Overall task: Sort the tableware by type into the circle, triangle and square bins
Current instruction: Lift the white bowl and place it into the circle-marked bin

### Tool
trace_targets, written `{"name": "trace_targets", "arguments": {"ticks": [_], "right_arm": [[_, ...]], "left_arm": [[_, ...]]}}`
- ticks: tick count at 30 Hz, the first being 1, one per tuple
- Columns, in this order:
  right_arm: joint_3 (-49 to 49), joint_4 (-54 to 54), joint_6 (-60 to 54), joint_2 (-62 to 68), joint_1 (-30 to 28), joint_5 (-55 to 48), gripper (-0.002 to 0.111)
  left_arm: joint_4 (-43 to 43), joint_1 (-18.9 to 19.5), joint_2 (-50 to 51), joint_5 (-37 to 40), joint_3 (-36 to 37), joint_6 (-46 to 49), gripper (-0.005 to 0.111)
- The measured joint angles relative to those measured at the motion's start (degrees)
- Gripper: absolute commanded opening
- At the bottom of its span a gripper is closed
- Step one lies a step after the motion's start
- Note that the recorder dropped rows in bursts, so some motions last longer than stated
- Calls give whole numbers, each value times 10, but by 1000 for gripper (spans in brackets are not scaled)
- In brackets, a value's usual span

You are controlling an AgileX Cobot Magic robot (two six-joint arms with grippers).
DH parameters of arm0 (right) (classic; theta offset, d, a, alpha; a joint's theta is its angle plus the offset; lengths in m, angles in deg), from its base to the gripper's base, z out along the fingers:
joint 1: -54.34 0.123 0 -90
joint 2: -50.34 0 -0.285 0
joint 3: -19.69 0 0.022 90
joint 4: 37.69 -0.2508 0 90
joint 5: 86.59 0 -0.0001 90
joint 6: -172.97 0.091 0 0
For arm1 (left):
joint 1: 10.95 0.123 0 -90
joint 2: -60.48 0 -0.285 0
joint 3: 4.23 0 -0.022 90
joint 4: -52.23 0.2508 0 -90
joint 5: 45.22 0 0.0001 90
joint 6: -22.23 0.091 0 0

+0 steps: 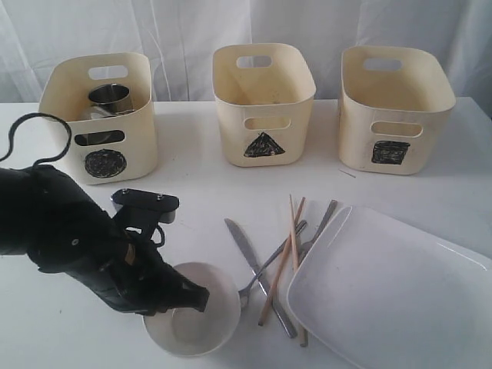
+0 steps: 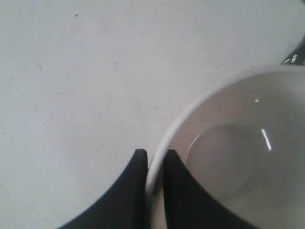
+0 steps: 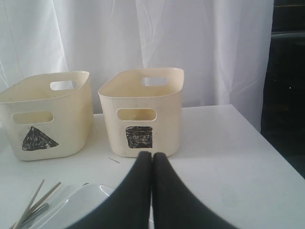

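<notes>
My left gripper (image 1: 196,300) (image 2: 155,155) is shut on the rim of the white bowl (image 1: 201,319) (image 2: 228,162), one finger inside and one outside. The bowl rests on the table at the front. A steel knife (image 1: 242,242), fork, spoon (image 1: 265,269) and wooden chopsticks (image 1: 292,231) (image 3: 33,202) lie crossed between the bowl and the large white plate (image 1: 384,292) (image 3: 71,210). At the back stand the circle bin (image 1: 123,146) holding a steel mug (image 1: 110,98), the triangle bin (image 1: 264,104) (image 3: 45,114) and the square bin (image 1: 396,108) (image 3: 143,112). My right gripper (image 3: 152,155) is shut and empty, facing the square bin.
A white curtain hangs behind the three bins. The table's right edge (image 3: 267,152) runs past the square bin, with dark space beyond it. A black cable (image 1: 31,134) loops above my left arm.
</notes>
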Motion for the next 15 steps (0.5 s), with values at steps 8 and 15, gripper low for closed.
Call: {"name": "trace_targets", "arguments": {"ticks": [8, 15], "right_arm": [[0, 0, 0, 0, 0, 0, 0], [0, 0, 0, 0, 0, 0, 0]], "left_arm": [[41, 1, -41, 37, 0, 2, 0], [138, 16, -146, 78, -48, 2, 0]]}}
